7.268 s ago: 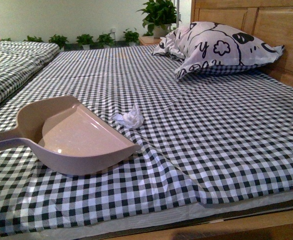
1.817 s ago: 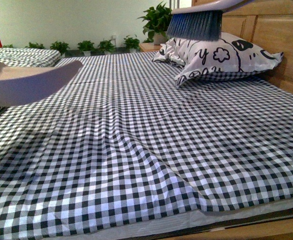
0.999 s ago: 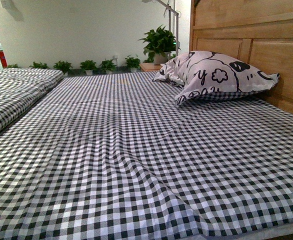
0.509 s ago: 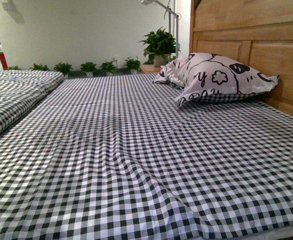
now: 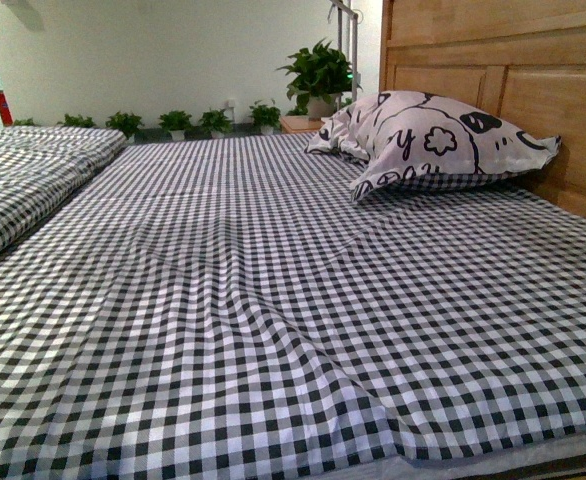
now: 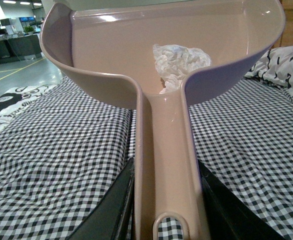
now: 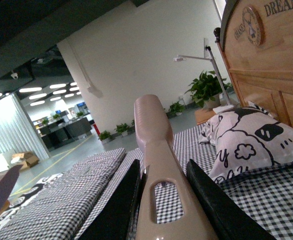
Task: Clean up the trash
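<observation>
Trash (image 6: 179, 62) crumpled, no clear axis, inside dustpan (image 6: 111, 45) near handle root. Left gripper (image 6: 166, 210) clamped on dustpan handle; right gripper (image 7: 161, 200) clamped on brush handle (image 7: 159, 165). Headboard (image 7: 266, 55) reads "DREAM".

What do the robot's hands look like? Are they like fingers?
Only parts show, in the wrist views. Each hand, left hand and right hand, has two dark, almost black fingers, smooth, flat and tapering like wedges. No cables or markings are visible, and the front view shows neither arm.

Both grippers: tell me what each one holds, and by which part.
The left gripper holds the beige dustpan by its handle, with the tissue wad in the pan. The right gripper grips a beige handle; its head is out of view.
</observation>
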Controlling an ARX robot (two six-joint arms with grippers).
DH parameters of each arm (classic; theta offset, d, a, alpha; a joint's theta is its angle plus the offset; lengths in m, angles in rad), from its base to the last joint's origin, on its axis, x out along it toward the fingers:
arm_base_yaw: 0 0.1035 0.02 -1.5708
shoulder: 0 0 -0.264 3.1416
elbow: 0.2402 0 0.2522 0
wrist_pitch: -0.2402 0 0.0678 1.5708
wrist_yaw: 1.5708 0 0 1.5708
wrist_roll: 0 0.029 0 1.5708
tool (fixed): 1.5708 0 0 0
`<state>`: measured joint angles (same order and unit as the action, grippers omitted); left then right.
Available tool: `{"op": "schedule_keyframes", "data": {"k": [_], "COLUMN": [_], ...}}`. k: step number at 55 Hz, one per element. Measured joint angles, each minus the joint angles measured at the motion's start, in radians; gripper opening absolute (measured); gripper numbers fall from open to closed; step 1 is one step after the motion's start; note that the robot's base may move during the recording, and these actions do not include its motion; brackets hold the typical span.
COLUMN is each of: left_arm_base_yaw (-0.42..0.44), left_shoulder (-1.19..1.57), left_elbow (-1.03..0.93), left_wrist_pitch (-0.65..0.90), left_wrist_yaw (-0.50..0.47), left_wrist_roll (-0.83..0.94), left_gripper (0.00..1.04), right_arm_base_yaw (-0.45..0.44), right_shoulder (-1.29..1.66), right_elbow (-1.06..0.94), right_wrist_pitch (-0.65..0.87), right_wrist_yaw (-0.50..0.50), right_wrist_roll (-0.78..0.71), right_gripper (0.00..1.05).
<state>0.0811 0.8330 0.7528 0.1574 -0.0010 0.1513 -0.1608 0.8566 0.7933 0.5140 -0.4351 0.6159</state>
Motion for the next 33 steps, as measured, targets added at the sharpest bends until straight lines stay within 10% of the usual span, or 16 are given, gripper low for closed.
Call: {"op": "schedule_keyframes", "data": {"k": [33], "left_arm_base_yaw": [0.0], "left_shoulder": [0.0], "left_elbow": [0.0], "left_wrist_pitch": [0.0], "left_wrist_yaw": [0.0], "left_wrist_roll": [0.0], "left_gripper": [0.29], "right_arm_base_yaw": [0.0], "right_shoulder": [0.0], "right_elbow": [0.0], "right_wrist_pitch": [0.0], "right_wrist_yaw": [0.0], "right_wrist_roll": [-0.001], "right_gripper": [0.23]}}
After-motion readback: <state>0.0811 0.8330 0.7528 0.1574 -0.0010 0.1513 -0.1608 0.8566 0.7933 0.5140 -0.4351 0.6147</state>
